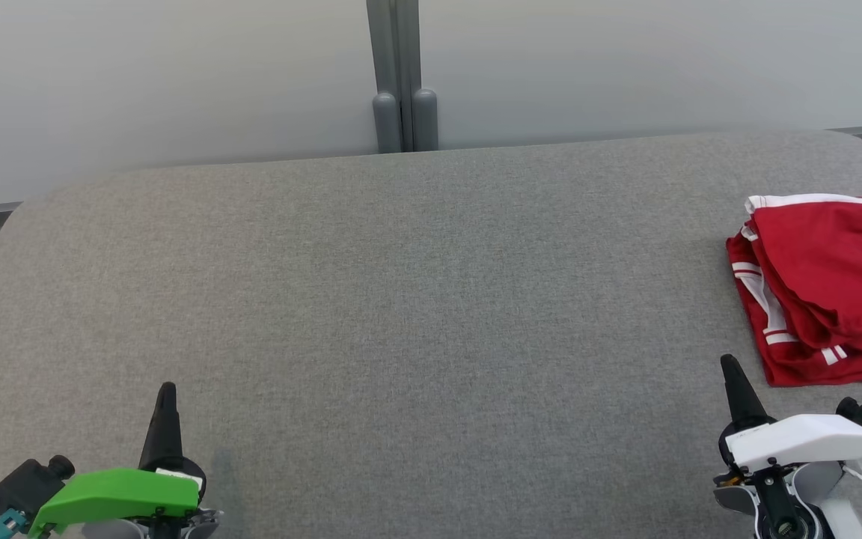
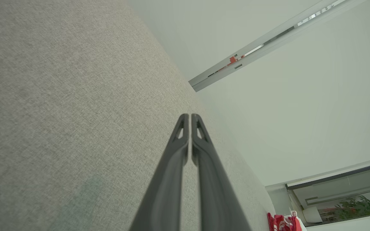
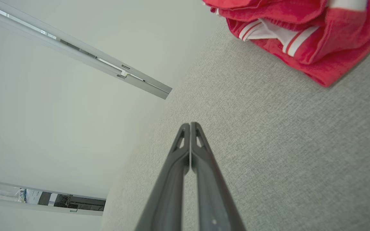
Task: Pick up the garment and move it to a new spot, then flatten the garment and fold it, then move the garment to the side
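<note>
Head view showed the red fabric garment with white stripes and white trim (image 1: 827, 284) lying on the grey woven-fabric work surface (image 1: 416, 299), at that surface's far right. The garment lay in several overlapping layers and ran past the picture's right edge.

The left gripper (image 1: 166, 391), carried under a green housing, stood over the near left part of the work surface, well apart from the garment. Its two long dark fingers were pressed together along their length and held nothing. The left wrist view confirmed this: the fingertips met over bare grey fabric, and the garment appeared small at the surface's distant end.

The right gripper (image 1: 729, 364), carried under a white housing, stood over the near right part of the work surface, just short of the garment's near edge and not touching it. Its fingers were likewise fully closed and empty. In the right wrist view the fingertips met over bare grey fabric, with the garment beyond them.

A grey upright post (image 1: 401, 75) stood behind the middle of the work surface's far edge, between pale wall panels (image 1: 139, 90).
</note>
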Available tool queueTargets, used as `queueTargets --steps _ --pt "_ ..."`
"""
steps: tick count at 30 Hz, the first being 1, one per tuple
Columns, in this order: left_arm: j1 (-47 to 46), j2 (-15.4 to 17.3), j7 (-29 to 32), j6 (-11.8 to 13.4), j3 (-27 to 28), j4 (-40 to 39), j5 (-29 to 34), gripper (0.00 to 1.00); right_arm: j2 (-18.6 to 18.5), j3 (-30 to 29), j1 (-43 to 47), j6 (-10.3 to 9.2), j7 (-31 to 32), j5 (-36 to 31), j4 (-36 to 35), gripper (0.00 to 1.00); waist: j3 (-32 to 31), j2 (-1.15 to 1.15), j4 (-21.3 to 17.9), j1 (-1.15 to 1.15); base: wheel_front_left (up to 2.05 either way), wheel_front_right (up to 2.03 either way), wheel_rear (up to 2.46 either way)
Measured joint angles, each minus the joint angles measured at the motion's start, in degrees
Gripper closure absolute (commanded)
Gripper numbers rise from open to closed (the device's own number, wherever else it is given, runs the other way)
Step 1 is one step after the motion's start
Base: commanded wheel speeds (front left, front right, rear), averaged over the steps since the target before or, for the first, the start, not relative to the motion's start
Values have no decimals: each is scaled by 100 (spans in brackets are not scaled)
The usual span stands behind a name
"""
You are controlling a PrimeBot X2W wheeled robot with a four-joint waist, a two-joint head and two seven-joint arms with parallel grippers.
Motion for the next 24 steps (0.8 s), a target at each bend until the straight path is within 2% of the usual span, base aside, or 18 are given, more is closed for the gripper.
queueTargets --steps 24 --pt "-116 8 363 0 122 -116 -1291 100 53 -157 -32 -1 350 1338 -188 100 -2 0 40 0 0 0 0"
